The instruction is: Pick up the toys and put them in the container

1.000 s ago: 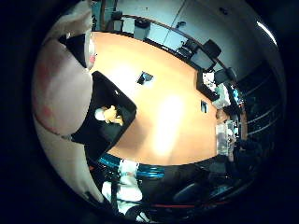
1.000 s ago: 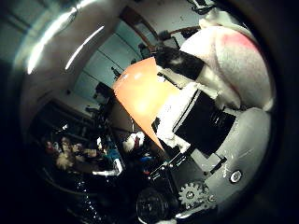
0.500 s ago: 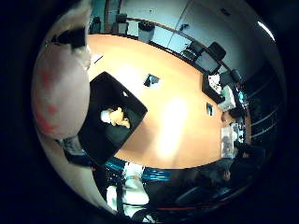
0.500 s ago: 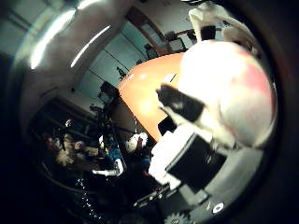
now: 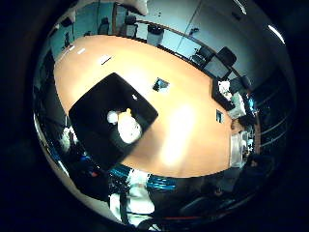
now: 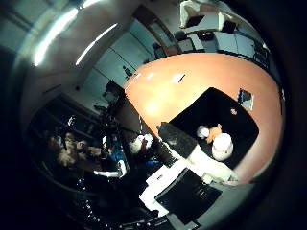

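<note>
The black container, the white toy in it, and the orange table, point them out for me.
black container (image 5: 99, 108), little finger side palm view, a bare part
white toy (image 5: 129, 130), little finger side palm view, its middle
orange table (image 5: 186, 118), little finger side palm view, bare top

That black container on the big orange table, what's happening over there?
A robot hand looks down from high above the orange table. In the black container sit a few toys close together: a large white one, a small white one and a little yellow-orange one. The palm views show nothing held near the palm.
</note>
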`<state>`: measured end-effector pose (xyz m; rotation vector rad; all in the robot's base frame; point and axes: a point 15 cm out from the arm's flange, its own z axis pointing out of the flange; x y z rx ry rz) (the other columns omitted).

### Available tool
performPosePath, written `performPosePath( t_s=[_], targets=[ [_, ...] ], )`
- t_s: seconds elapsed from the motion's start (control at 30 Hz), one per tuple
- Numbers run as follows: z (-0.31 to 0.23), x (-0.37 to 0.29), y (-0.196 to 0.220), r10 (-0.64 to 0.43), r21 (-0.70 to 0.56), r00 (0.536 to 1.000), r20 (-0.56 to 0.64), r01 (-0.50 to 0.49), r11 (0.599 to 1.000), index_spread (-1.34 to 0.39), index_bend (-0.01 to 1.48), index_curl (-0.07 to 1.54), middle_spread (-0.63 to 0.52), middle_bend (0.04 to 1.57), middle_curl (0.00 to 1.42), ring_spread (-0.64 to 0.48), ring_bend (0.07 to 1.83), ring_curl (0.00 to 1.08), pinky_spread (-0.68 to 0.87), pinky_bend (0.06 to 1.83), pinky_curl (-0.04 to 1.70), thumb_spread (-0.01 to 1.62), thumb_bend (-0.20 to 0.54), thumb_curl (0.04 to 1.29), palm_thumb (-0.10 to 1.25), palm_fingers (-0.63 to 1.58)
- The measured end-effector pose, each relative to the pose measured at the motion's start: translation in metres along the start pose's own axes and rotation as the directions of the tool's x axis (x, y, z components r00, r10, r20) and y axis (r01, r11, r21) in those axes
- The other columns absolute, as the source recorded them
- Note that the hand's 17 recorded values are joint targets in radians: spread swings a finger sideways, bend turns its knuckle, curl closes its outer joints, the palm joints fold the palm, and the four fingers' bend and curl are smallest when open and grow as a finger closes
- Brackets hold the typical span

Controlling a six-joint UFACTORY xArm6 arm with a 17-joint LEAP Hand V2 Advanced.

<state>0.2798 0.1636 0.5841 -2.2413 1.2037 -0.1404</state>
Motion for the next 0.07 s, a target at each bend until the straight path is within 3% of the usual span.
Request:
performPosePath(
  t_s=[0.07],
  targets=[
    [-0.0028,-0.0017,0.0066,0.0,-0.013,1.0,0.001,0.0,1.0,-0.48,0.37,0.39,-0.1,0.48,0.34,0.15,0.61,0.27,0.62,0.53,0.54,1.1,-0.022,0.29,0.58,0.33]
  ],
)
